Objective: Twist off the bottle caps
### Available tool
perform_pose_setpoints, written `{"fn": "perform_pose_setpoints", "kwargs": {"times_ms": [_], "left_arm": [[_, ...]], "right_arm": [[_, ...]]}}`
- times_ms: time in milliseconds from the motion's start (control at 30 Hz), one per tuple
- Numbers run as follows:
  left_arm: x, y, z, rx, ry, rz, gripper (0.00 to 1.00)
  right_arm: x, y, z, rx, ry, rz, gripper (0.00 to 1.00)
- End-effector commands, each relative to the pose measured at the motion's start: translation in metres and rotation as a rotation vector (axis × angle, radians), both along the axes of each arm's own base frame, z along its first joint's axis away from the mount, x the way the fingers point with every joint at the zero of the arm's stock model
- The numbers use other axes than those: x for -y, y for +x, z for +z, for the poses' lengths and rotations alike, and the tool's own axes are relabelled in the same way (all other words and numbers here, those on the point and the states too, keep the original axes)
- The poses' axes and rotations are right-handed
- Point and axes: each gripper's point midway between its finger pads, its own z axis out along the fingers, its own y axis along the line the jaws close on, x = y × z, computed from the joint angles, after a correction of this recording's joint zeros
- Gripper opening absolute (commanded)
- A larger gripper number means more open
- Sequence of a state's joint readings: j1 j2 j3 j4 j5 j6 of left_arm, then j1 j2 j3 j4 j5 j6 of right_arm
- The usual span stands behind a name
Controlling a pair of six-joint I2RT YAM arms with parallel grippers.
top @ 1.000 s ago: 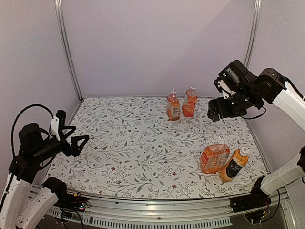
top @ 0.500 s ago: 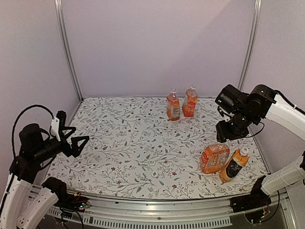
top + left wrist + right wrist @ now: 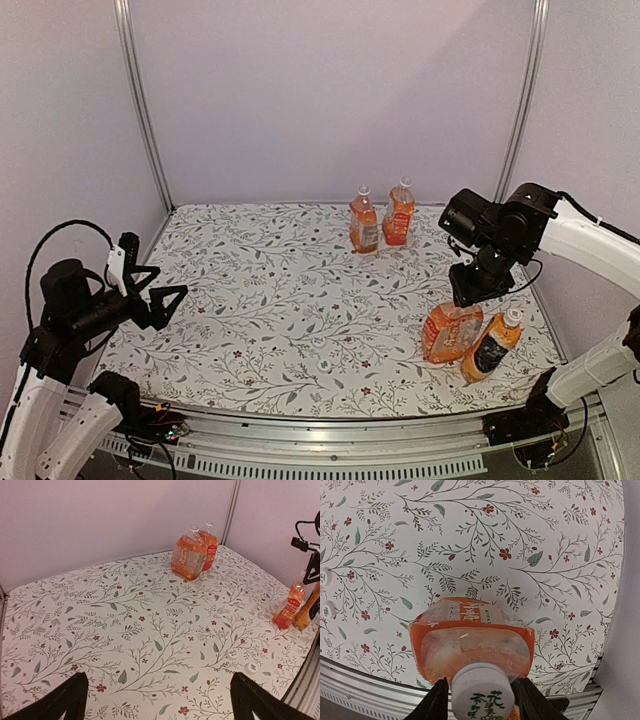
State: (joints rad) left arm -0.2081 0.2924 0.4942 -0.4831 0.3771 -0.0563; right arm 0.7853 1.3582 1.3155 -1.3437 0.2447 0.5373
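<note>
Right gripper [image 3: 481, 696] straddles the cap [image 3: 482, 702]; clamped or not, I can't tell. Left gripper [image 3: 157, 700] gapes empty, so twisting might just spin the unheld bottle [image 3: 470, 645].

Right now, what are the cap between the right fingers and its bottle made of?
Cap: opaque white plastic by the look, matte, with green print on top. Bottle: clear, probably thin plastic, glossy; the orange liquid shows through and highlights glint on its shoulder.
</note>
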Motion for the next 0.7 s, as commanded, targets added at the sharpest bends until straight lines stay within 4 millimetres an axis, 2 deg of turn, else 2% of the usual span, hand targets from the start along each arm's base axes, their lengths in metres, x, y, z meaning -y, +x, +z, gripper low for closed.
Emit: {"fn": "perform_pose_setpoints", "kwargs": {"times_ms": [0,167,200,300,367,433,567,667], "left_arm": [[-0.002,0.002,-0.003,0.007,0.003,0.007,1.0],[-0.002,0.002,-0.003,0.007,0.002,0.006,1.0],[-0.002,0.002,-0.003,0.008,0.002,0.006,1.0],[-0.002,0.001,-0.001,0.014,0.001,0.005,1.0],[-0.002,0.001,0.0,0.017,0.003,0.003,0.99],[-0.001,-0.001,0.004,0.023,0.003,-0.007,0.99],[0.005,-0.008,0.017,0.042,0.005,-0.054,0.95],[0.021,-0.02,0.049,0.119,0.019,-0.178,0.95]], "right_arm": [[-0.009,0.001,-0.002,-0.024,0.007,0.032,0.41],[-0.014,0.002,0.003,-0.018,0.03,0.058,0.05],[-0.015,0.003,0.005,-0.013,0.033,0.065,0.0],[-0.021,0.008,0.018,0.013,0.055,0.082,0.0],[-0.034,0.013,0.032,0.032,0.11,0.111,0.0],[-0.067,0.016,0.055,0.081,0.222,0.187,0.0],[-0.158,-0.003,0.122,0.207,0.483,0.434,0.0],[-0.217,-0.015,0.158,0.249,0.644,0.52,0.0]]}}
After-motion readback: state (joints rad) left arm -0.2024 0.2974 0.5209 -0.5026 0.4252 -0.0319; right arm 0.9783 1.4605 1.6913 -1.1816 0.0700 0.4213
